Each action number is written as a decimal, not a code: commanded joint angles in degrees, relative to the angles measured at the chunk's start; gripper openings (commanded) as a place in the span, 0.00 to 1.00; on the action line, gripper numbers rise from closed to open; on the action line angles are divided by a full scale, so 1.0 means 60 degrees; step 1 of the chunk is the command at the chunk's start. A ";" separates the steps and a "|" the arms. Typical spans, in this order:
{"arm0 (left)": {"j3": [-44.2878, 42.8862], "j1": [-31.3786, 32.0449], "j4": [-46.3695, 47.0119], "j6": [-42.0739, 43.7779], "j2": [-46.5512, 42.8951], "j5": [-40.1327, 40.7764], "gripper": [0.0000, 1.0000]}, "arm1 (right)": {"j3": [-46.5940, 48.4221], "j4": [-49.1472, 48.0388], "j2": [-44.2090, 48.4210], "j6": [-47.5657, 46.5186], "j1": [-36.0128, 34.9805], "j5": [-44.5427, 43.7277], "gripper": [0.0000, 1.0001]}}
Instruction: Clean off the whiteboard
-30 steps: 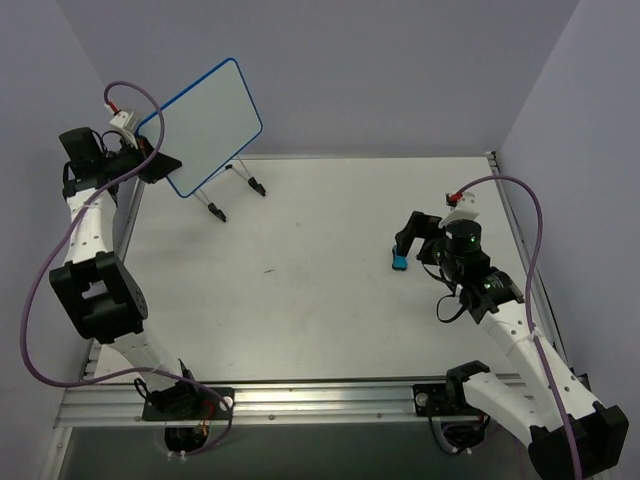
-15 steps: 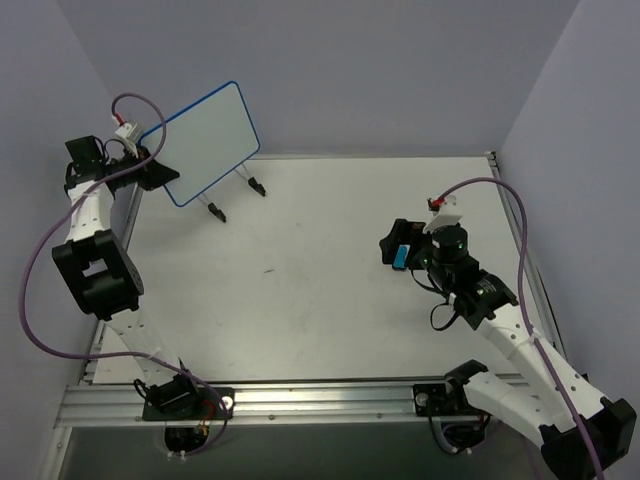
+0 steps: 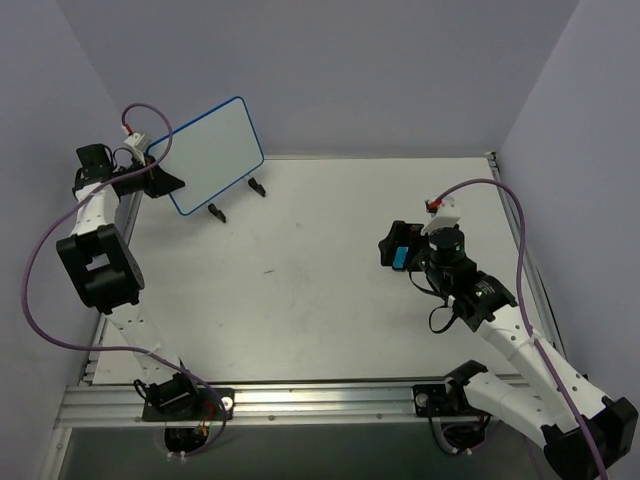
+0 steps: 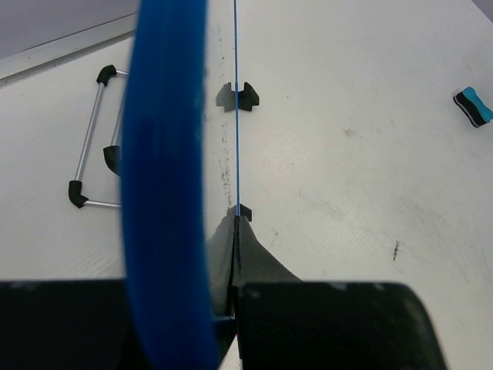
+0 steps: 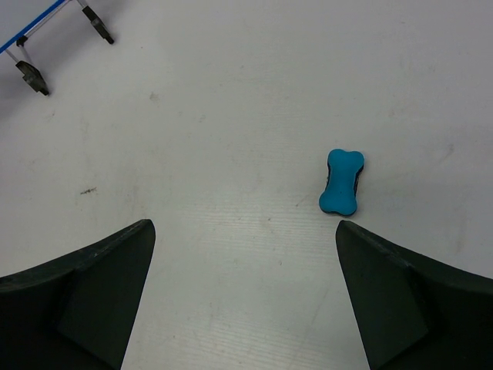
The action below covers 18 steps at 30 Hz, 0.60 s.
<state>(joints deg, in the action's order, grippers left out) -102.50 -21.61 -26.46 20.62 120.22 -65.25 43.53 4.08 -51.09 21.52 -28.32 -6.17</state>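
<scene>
One whiteboard (image 3: 215,152) is clamped at its edge by the left hand (image 3: 165,181). One eraser (image 5: 341,182), half hidden from above but plain in the right wrist view, lies ahead of the spread, empty right hand (image 5: 243,231).

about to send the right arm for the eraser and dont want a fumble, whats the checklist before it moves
1. left gripper shut on the whiteboard edge: ok
2. right gripper open: ok
3. eraser lying free on the table, nothing touching it: ok
4. eraser centred in the right gripper's opening: not ok, in the wrist view it sits off toward one side
5. whiteboard clear of the wire stand: cannot tell
6. writing left on the whiteboard: cannot tell, face looks blank from above
</scene>
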 commanded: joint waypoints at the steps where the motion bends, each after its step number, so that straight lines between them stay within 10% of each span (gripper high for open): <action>1: -0.0612 0.0056 0.0367 0.0459 0.0045 -0.0945 0.02 | 0.0011 -0.0093 0.0063 -0.0100 -0.0115 -0.0245 1.00; 18: -0.0641 0.0232 0.0382 0.0576 0.0485 -0.1224 0.02 | -0.0048 -0.0152 0.0004 -0.0100 -0.0276 -0.0289 1.00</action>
<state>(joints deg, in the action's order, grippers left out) -102.50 -20.23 -26.48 21.61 123.15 -66.39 43.53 4.08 -51.11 21.50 -29.28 -6.68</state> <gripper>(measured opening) 0.098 0.996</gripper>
